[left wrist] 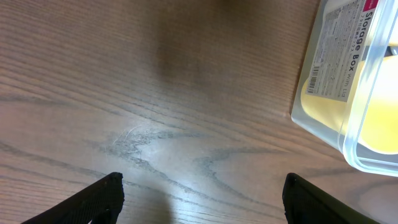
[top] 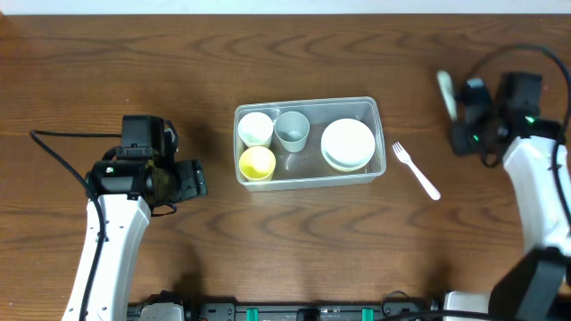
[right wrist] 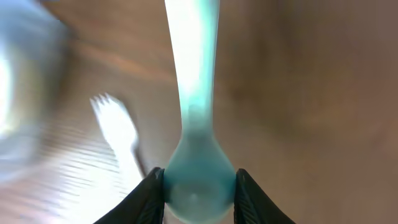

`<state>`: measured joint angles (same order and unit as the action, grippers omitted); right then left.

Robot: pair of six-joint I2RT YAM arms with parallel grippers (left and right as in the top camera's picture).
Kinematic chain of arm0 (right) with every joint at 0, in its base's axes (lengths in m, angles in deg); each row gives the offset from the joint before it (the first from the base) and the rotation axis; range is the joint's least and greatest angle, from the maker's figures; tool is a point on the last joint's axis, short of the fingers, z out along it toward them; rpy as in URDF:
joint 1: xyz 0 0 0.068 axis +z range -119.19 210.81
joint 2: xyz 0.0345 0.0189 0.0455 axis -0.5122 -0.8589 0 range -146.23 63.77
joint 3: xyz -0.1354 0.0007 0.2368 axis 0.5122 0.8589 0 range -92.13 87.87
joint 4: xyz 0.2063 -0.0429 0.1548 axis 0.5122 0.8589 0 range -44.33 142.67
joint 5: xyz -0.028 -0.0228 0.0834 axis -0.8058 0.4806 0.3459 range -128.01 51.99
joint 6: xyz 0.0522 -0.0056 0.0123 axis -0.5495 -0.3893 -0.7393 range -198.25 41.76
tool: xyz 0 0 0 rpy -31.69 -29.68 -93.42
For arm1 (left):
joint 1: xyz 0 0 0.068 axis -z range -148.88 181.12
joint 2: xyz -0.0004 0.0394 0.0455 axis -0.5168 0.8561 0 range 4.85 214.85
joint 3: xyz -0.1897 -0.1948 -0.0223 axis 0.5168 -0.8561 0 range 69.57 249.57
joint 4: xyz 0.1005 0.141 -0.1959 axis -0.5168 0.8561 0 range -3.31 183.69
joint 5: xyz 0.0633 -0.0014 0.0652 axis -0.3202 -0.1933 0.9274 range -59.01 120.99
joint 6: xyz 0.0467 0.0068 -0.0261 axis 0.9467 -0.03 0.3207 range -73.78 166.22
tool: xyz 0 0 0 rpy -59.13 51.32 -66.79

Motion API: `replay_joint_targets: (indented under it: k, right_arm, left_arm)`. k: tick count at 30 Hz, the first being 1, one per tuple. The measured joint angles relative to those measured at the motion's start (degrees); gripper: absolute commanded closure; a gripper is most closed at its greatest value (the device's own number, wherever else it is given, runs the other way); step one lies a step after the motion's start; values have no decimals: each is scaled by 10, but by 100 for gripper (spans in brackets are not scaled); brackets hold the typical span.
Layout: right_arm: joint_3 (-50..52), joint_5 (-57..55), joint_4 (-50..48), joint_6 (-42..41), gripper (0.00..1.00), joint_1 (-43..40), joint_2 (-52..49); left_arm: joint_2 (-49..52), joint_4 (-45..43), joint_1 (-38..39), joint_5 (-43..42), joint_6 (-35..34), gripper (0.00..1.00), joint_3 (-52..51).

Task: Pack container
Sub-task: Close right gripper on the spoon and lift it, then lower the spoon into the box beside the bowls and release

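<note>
The clear rectangular container (top: 379,120) sits mid-table. It holds a white cup (top: 255,127), a grey cup (top: 293,130), a yellow cup (top: 257,163) and stacked white bowls (top: 348,144). Its labelled corner shows in the left wrist view (left wrist: 348,68). A white plastic fork (top: 416,169) lies on the table right of the container, blurred in the right wrist view (right wrist: 118,130). My right gripper (right wrist: 199,186) is shut on the bowl of a pale blue-white spoon (right wrist: 193,74), held above the table at far right (top: 446,94). My left gripper (left wrist: 202,193) is open and empty, left of the container.
Dark wooden table (top: 134,62) all around. Cables trail from both arms at the left and right edges.
</note>
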<state>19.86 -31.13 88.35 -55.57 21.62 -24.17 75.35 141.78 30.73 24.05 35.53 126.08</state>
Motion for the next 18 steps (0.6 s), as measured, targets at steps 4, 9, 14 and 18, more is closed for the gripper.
replay_joint_targets:
  k: [4,9,14,18]
  right_arm:
    - [-37,7,24,42,99,113,33]
    - [-42,7,52,130,99,242,35]
    - [-42,7,62,209,99,318,31]
    - [-42,7,72,242,99,344,24]
  left_arm:
    - [0,0,0,0,0,18,0]
    - [0,0,0,0,0,18,0]
    - [0,0,0,0,0,18,0]
    - [0,0,0,0,0,18,0]
